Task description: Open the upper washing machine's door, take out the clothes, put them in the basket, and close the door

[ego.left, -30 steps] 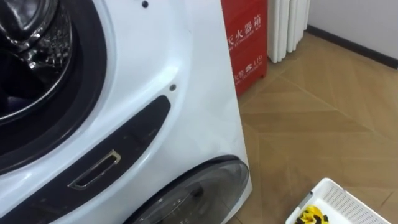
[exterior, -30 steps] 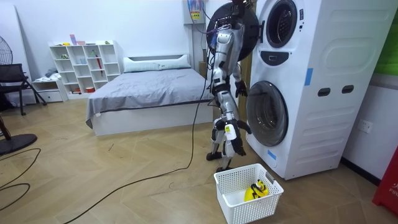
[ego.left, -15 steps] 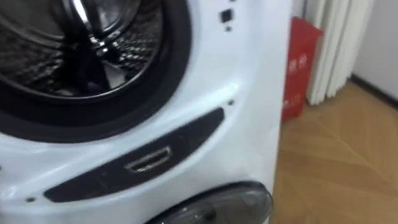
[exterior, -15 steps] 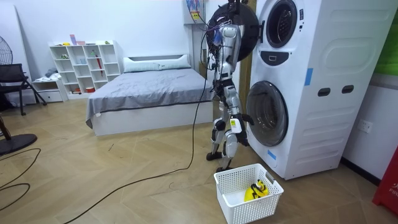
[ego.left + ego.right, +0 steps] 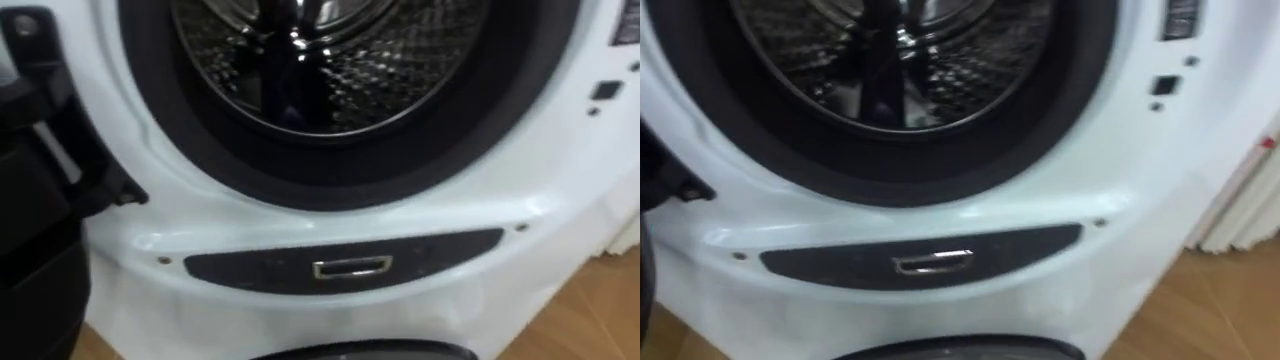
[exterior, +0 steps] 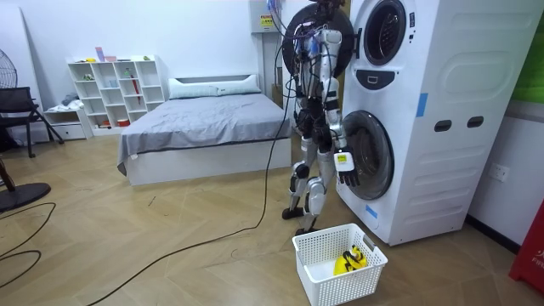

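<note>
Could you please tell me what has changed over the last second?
The robot has turned to face the washing machine squarely, so its eye views now look into the open upper drum instead of seeing it from an angle. Its right hand has swung towards the lower door. Nothing was picked up. The basket and its yellow item stayed put.

Drum [image 5: 330, 60] above handle slot [image 5: 350, 268], open door [image 5: 40, 250] at left, basket [image 6: 319, 285] before washing machine [image 6: 425, 119]

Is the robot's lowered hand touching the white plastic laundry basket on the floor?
Apart. The room view shows the lowered hand hanging beside the lower machine's round door, above the white plastic laundry basket, with open space between them.
</note>
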